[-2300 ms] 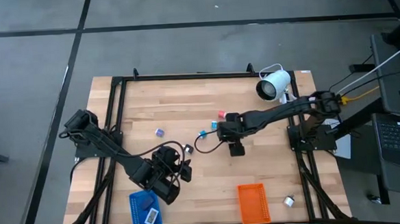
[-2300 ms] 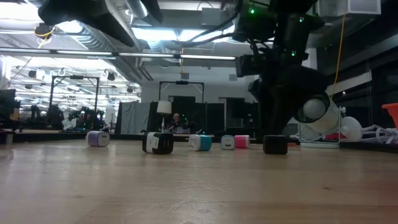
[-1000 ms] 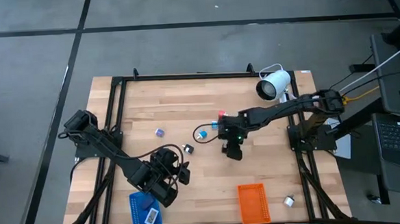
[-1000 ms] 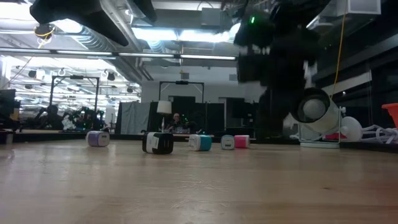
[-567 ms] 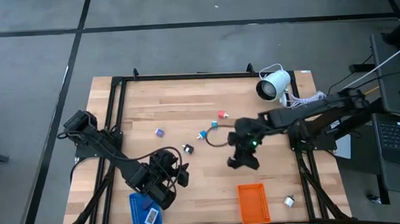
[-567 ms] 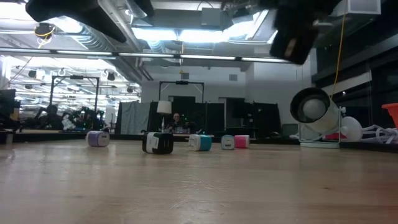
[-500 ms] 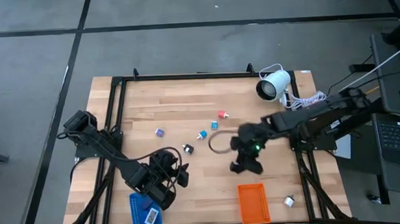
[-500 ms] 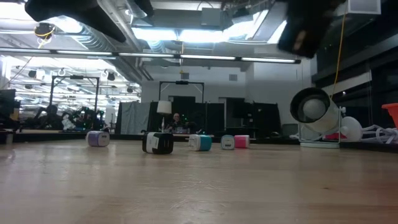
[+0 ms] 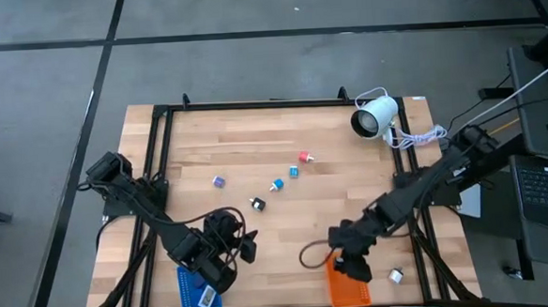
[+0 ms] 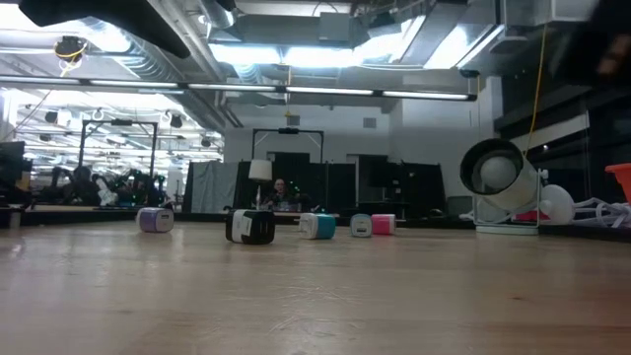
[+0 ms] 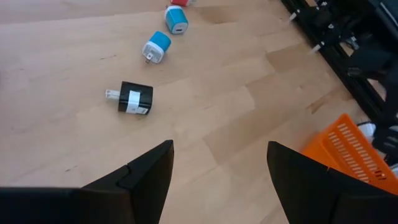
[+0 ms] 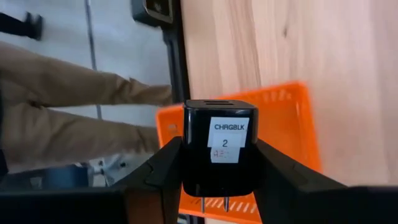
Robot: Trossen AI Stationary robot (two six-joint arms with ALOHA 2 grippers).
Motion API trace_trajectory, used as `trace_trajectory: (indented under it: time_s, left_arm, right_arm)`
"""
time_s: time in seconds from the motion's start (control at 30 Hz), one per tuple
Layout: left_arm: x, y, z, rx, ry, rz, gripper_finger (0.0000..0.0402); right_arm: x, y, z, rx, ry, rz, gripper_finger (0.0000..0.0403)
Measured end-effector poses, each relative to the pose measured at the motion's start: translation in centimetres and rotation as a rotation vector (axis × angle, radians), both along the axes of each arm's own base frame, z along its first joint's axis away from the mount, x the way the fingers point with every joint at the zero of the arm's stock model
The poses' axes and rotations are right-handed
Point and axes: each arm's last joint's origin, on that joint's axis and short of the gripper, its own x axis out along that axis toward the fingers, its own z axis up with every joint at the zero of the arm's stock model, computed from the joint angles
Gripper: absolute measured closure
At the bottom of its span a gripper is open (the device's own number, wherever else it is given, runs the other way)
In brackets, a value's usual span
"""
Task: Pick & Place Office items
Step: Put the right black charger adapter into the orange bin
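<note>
The right gripper [image 12: 217, 180] is closed on a black charger block [image 12: 218, 154], its two dark fingers pressed against the block's sides. The block carries a white label reading "CHRGBLK 2", and two metal prongs show at its end. In the high view this gripper [image 9: 353, 259] is over the orange tray [image 9: 342, 287] near the table's front edge, and the wrist view shows the tray [image 12: 292, 130] directly beyond the held block. A loop of the right arm's own dark cable [image 9: 309, 255] hangs beside the tray.

The left gripper [image 11: 217, 168] has its fingers spread wide with nothing between them. It sits at the front left by the blue tray [image 9: 189, 288], which holds what may be one small item [image 9: 206, 297].

On the wood farther off lie a black-and-white charger [image 11: 134, 98], two light-blue chargers [image 11: 156, 47] [image 11: 176, 20], a red one [image 9: 304, 157] and a purple one [image 9: 218, 182].
</note>
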Motion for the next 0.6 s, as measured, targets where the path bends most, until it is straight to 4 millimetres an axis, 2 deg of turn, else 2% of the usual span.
trace_trajectory:
  time_s: [0.17,0.37,0.43,0.6]
  left_arm:
    - [-0.12,-0.21,-0.01,-0.004,0.008,-0.015,0.0149]
    - [-0.44,-0.64,-0.02,-0.01,0.004,-0.027,0.0149]
    - [-0.53,-0.78,-0.02,-0.016,0.0,-0.027,0.0149]
    - [-0.69,-0.98,-0.02,-0.022,-0.004,-0.029,0.0149]
  right_arm:
    - [0.53,1.14,-1.28,0.013,0.009,0.007,0.0254]
    - [0.86,0.76,-1.38,0.017,0.024,-0.033,0.0253]
    - [0.89,0.73,-1.36,0.033,0.04,-0.042,0.0226]
    - [0.84,0.73,-1.38,0.041,0.059,-0.054,0.0113]
